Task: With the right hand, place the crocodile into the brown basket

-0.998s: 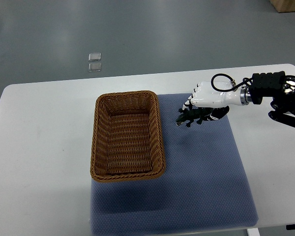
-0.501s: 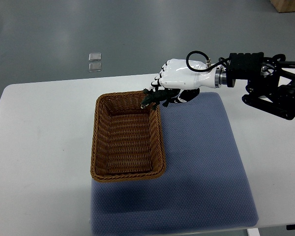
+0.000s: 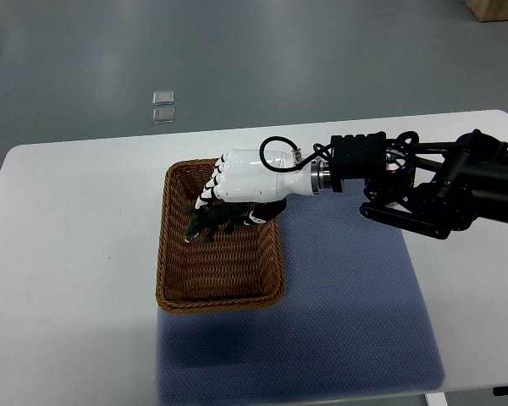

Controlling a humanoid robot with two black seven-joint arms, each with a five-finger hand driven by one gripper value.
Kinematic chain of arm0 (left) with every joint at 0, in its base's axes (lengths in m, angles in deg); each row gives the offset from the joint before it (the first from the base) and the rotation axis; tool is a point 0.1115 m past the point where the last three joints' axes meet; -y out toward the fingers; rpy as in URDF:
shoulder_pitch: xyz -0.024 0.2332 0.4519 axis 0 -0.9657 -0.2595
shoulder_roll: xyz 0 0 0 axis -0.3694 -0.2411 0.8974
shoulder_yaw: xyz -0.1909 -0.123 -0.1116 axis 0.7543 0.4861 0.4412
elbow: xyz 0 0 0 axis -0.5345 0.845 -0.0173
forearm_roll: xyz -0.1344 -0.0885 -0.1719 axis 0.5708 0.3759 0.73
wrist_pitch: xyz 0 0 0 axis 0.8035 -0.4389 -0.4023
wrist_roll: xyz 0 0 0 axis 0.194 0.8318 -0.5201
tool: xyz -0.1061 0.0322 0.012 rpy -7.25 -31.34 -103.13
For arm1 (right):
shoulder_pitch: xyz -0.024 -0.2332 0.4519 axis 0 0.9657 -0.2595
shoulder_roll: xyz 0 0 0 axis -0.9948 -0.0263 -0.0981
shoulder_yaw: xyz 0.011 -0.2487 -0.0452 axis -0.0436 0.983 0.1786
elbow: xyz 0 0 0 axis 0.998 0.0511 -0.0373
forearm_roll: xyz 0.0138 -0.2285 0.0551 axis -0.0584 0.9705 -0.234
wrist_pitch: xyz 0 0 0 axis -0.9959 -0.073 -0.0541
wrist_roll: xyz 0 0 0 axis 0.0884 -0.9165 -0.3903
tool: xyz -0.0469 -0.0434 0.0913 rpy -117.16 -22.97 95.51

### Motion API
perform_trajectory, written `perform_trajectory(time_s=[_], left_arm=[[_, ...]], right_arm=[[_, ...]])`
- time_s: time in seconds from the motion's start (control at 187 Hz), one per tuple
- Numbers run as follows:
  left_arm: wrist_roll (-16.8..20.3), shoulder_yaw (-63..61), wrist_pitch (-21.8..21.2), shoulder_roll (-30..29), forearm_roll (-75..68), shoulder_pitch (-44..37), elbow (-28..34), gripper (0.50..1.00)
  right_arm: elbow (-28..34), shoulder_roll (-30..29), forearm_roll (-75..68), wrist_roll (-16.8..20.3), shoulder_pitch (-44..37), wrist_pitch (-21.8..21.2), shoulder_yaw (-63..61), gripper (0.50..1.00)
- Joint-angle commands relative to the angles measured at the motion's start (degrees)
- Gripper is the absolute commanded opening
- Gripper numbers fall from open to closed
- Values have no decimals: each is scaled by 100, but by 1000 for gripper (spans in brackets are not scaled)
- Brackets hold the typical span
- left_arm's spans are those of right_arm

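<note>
A white bench [image 3: 76, 254] with rounded corners is filling most of the view, its near edge running out at the bottom. A blue-grey mat [image 3: 347, 321] is lying flat on it, right of the middle. A brown basket [image 3: 164, 245] is sitting on the mat's far left corner (its left rim roughly lining up with the mat's left edge).

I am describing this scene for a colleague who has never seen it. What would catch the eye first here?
The glossy white right hand stands out most, reaching in from the right over the brown wicker basket near the table's middle. It holds a small dark green crocodile over the basket's inside, towards the far end. The basket stands on a blue-grey mat.
</note>
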Motion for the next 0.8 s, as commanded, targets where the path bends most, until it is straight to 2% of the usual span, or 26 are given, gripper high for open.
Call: perform_trajectory(time_s=[0.0,0.032,0.133,0.251,0.395,0.56,0.704,0.795], left_arm=[[0,0,0,0,0,-1,0,1000],[0,0,0,0,0,-1,0,1000],[0,0,0,0,0,-1,0,1000],[0,0,0,0,0,8,0,1000],[0,0,0,0,0,-1,0,1000],[0,0,0,0,0,8,0,1000],[0,0,0,0,0,-1,0,1000],[0,0,0,0,0,-1,0,1000]], right_arm=[[0,-71,0,9,63,-10,-1,715],[-9,-89,0,9,72,-10,-1,764],[-36,-89,-17,18,63,25,-19,858],[-44,-54,-26,27,63,34,-54,883],[-62,-1,-52,36,46,34,-106,885],[-106,210,-430,71,362,-124,-941,885],[-370,421,-1494,132,696,-933,-1917,885],[-686,430,-2249,378,986,-1469,-2690,885]])
